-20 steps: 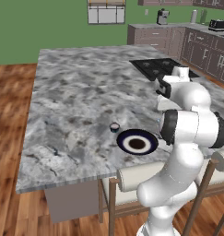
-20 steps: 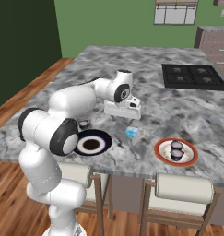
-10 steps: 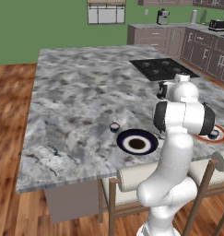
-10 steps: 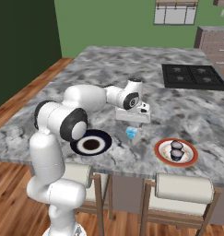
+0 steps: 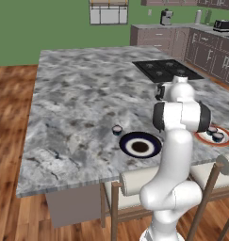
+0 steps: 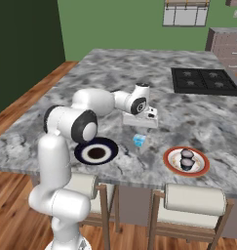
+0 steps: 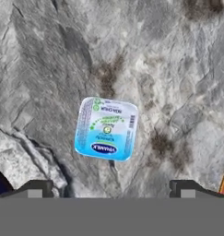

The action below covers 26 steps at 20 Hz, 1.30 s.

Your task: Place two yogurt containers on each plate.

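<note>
1. The light-blue tub (image 7: pixel 106 128) is squarish with rounded corners, its pale lid printed with green marks and a dark blue oval label (the lettering is too small to read). It lies flat on the grey marble counter (image 6: pixel 115 68), between the two plates; in the right base view it is a small blue block (image 6: pixel 138 140).
2. The gripper (image 6: pixel 142 120) hangs just above that tub with its jaws spread wide and nothing between them; in the hand view one dark fingertip (image 7: pixel 34 188) pokes up at either side of the tub, and neither touches it.
3. Two dark cups (image 6: pixel 187 159) with pale rims sit close together on the orange-rimmed plate (image 6: pixel 200 168), near the counter's front edge.
4. A third dark cup (image 5: pixel 117 130) stands on the counter just beside the navy plate (image 5: pixel 129 140), off its rim.
5. The navy plate carries a white ring and a dark centre, with nothing on it.
6. In the left base view the arm (image 5: pixel 179 117) covers the blue tub and part of the orange-rimmed plate (image 5: pixel 223 142).
7. A black cooktop (image 6: pixel 206 81) is set into the counter's far side.
</note>
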### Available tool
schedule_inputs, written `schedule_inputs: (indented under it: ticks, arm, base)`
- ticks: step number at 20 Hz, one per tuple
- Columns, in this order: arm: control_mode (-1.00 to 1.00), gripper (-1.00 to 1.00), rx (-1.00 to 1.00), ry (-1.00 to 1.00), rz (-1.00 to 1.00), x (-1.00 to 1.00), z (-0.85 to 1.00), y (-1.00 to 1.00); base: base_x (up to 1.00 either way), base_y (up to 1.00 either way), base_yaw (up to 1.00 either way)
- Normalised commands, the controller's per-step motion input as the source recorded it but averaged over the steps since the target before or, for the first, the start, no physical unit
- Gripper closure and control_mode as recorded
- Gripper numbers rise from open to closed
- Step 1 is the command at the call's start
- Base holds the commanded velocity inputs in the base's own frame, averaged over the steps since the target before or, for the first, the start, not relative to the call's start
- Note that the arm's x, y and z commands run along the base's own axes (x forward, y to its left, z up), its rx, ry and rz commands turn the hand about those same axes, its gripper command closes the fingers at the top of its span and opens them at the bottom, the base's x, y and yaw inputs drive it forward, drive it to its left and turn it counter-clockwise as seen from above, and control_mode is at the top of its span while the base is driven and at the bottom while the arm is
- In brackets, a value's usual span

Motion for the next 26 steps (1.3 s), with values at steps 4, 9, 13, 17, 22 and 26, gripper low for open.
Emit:
schedule_inputs:
  ticks: [4, 9, 13, 17, 22, 26]
  arm:
    - [-1.00, -1.00, 0.06, 0.00, 0.00, 0.31, -0.15, -0.11]
    - [-1.00, -1.00, 0.04, 0.00, 0.03, 0.27, -0.33, -0.10]
    - [-1.00, -1.00, 0.00, 0.03, 0.05, 0.11, -0.44, 0.00]
    - [-1.00, -1.00, 0.00, 0.10, 0.01, 0.02, -0.35, 0.00]
    - [-1.00, -1.00, 0.00, 0.13, 0.00, -0.15, -0.01, 0.10]
    - [-1.00, -1.00, 0.00, 0.09, 0.00, -0.02, 0.00, 0.22]
  base:
    - [0.00, 0.00, 0.00]
    - [0.00, 0.00, 0.00]
    - [0.00, 0.00, 0.00]
    - [0.00, 0.00, 0.00]
    - [0.00, 0.00, 0.00]
    - [0.00, 0.00, 0.00]
